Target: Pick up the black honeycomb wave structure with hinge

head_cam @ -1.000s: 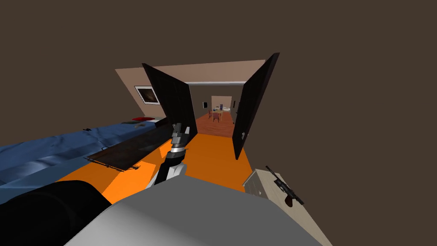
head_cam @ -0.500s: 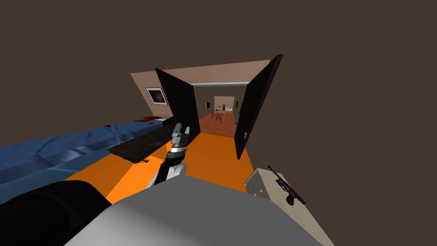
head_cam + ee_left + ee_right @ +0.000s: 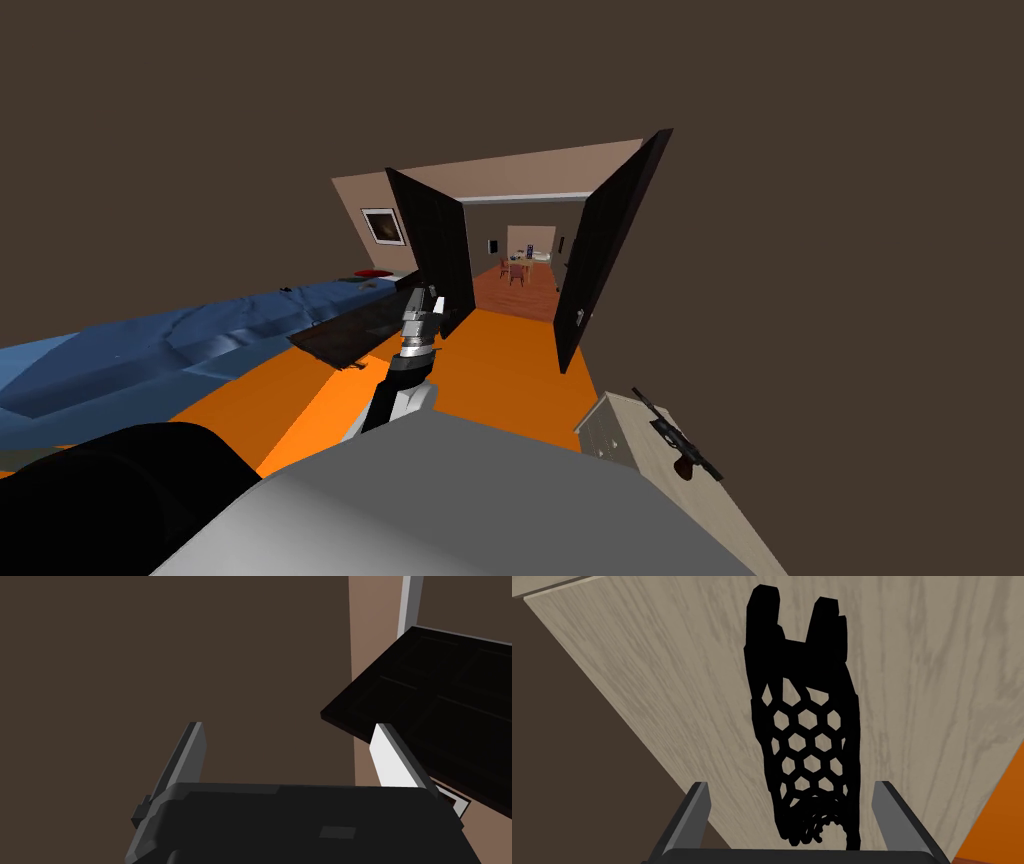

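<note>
My right gripper [image 3: 792,785] is open, one finger on each side of the black honeycomb piece [image 3: 807,741], not touching it. The piece lies on the pale wood surface [image 3: 662,676], hinge end at 12 o'clock. I should go lower with it in the middle, then squeeze softly. My left gripper [image 3: 289,725] is open too.

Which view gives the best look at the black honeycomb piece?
The right wrist view. The black honeycomb piece lies close up on a pale wood-grain surface, between the right gripper's open fingers. In the head view I cannot pick it out on the pale cabinet. The left wrist view faces a black door.
</note>
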You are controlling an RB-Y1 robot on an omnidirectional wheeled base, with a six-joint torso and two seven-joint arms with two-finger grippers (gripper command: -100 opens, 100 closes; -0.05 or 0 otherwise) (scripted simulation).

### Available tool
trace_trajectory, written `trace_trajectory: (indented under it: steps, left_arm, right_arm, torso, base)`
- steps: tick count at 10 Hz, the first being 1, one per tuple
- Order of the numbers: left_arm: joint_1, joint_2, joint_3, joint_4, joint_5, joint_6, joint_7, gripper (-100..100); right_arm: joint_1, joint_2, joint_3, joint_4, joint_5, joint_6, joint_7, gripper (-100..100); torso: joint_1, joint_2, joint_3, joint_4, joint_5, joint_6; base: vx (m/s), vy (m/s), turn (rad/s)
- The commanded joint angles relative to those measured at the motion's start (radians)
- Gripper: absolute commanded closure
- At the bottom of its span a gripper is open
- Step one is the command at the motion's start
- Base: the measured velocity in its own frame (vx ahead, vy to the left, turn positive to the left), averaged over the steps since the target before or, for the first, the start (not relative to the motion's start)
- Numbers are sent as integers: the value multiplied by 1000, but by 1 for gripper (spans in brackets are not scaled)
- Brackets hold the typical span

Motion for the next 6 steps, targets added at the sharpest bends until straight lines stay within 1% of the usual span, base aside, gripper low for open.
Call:
trace_trajectory:
  steps: [1, 2, 3, 4, 5, 6]
  left_arm:
    - [0, 0, 0, 0, 0, 0, 0, 0]
    - [0, 0, 0, 0, 0, 0, 0, 0]
    - [0, 0, 0, 0, 0, 0, 0, 0]
    - [0, 0, 0, 0, 0, 0, 0, 0]
    - [0, 0, 0, 0, 0, 0, 0, 0]
    - [0, 0, 0, 0, 0, 0, 0, 0]
  right_arm:
    - [-27, 3, 10, 27, 37, 3, -50, -100]
    - [-27, 3, 10, 27, 37, 3, -67, -100]
    - [-52, 10, 15, 57, 71, 1, -99, -100]
    - [-52, 10, 15, 57, 71, 1, -115, -100]
    - [-77, 16, 20, 87, 105, -1, -149, -100]
    - [-77, 16, 20, 87, 105, -1, -163, -100]
  torso:
    - [0, 0, 0, 0, 0, 0]
    - [0, 0, 0, 0, 0, 0]
    - [0, 0, 0, 0, 0, 0]
    - [0, 1, 0, 0, 0, 0]
    - [-1, 0, 0, 0, 0, 0]
    - [-1, 1, 0, 0, 0, 0]
  base:
    - [-83, 19, 144]
    - [-61, 11, 65]
    - [-87, 11, 91]
    - [-72, 9, 86]
    - [-81, 9, 146]
    - [-67, 8, 75]
